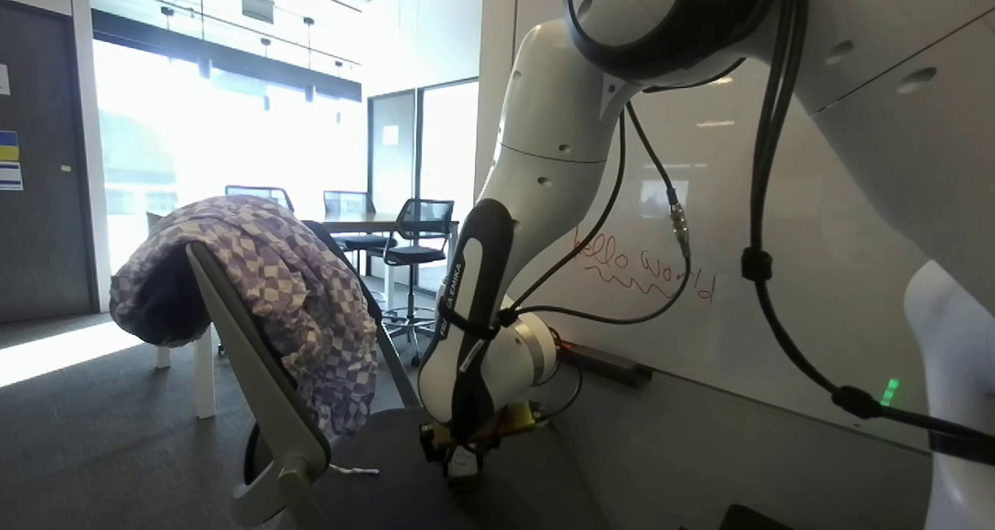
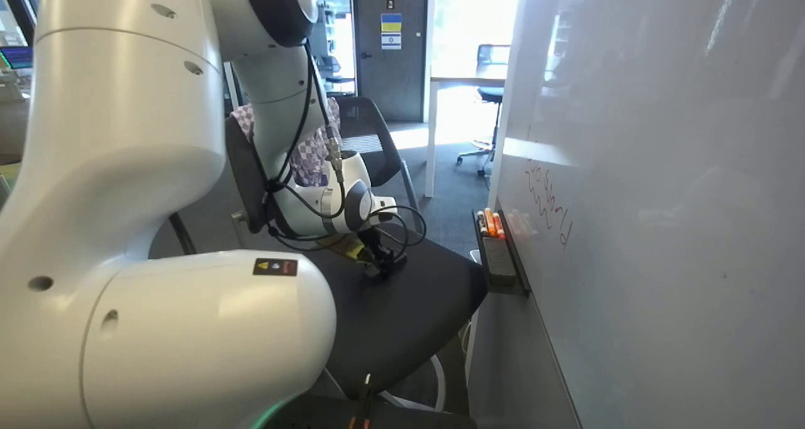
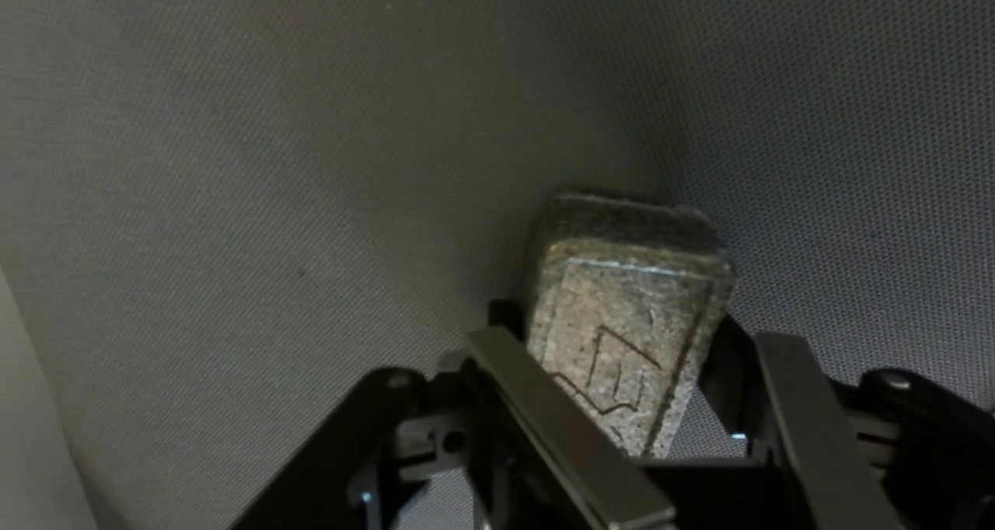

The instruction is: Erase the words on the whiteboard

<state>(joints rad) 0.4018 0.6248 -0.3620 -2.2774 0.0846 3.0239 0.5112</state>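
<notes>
2 red words (image 1: 651, 263), wavily underlined.

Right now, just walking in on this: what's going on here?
A white jointed robot arm reaches down over a dark fabric chair seat. Its black-and-grey fingers flank a speckled grey rectangular block, perhaps a board eraser; I can't tell whether it's firmly gripped. On the large glossy whiteboard, the thin red handwriting reading "hello world" isn't wiped off yet.

Open air lies between my black jointed claw (image 3: 616, 340) and the flat, glossy white whiteboard (image 2: 660, 228), where the narrow dark tray (image 2: 518, 268) juts out; the dark woven chair seat (image 2: 396, 328) blocks me below.
</notes>
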